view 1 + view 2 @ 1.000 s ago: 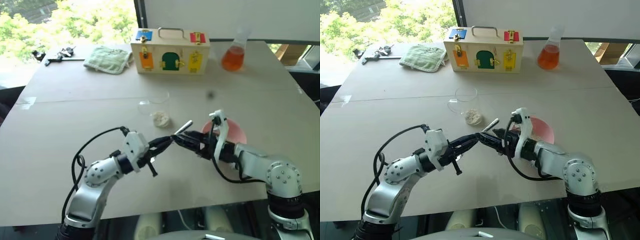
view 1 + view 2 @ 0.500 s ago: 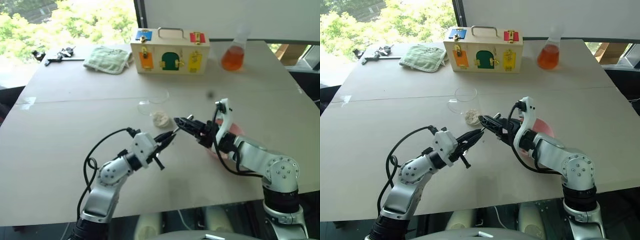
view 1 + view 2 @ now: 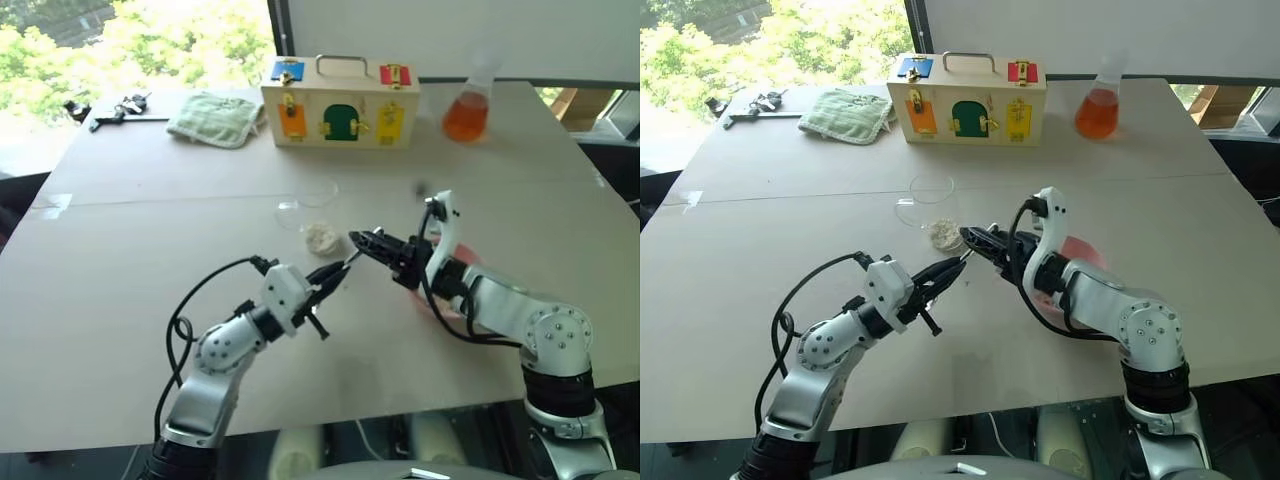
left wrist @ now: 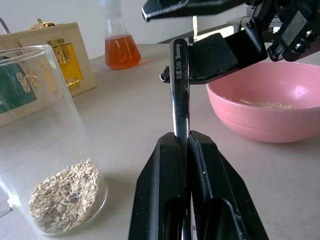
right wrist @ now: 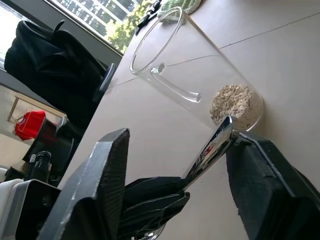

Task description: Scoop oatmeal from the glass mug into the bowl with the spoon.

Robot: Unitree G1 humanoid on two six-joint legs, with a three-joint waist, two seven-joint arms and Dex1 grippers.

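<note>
The spoon (image 4: 179, 90) is clamped in the left gripper (image 3: 335, 274), its handle slanting up toward the right gripper (image 3: 362, 240), whose jaws stand apart around the handle's tip, just in front of the mug (image 3: 931, 210).

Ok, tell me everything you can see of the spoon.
The spoon is slim, shiny silver metal with a long straight handle bearing small engraved lettering. The left gripper is shut on it, and the handle end sticks out between the right gripper's open fingers, touching one pad. It is held above the table, beside the glass mug. Its scooping end is hidden.
</note>
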